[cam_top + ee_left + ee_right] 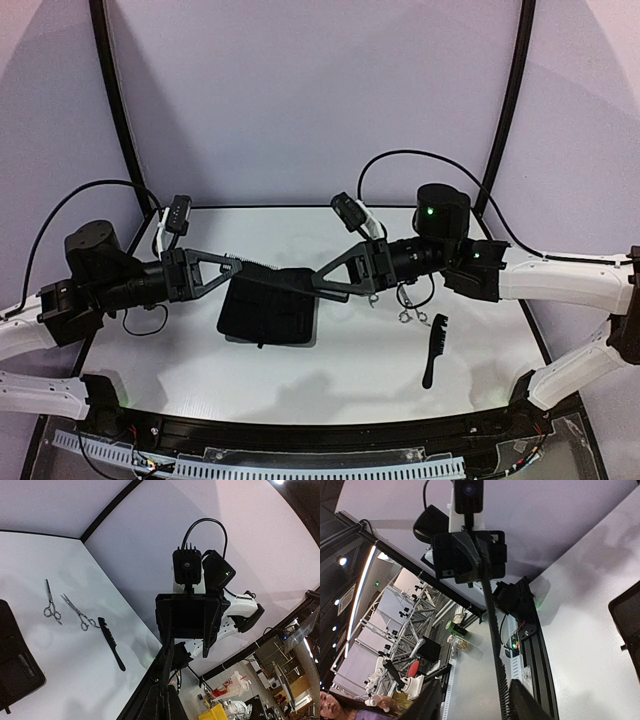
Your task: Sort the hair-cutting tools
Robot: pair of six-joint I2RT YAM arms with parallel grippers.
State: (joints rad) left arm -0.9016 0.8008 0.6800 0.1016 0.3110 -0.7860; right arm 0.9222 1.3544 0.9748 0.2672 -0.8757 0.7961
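A slim black comb [278, 274] hangs in the air above the black case, between my two grippers. My left gripper [236, 267] is shut on its left end; in the left wrist view the gripper [165, 705] pinches the comb [169, 665] edge-on. My right gripper [322, 281] is open around the other end; in the right wrist view the comb [492, 630] runs between the spread fingers [525, 702] without being pinched. Two silver scissors [50, 602] [77, 614] and a second black comb [111, 642] lie on the table at the right; that comb also shows in the top view [433, 350].
A flat black zip case [268, 306] lies on the white table [350, 370] under the held comb; its edge shows in the right wrist view [627, 620]. One pair of scissors [408, 314] lies just below the right arm.
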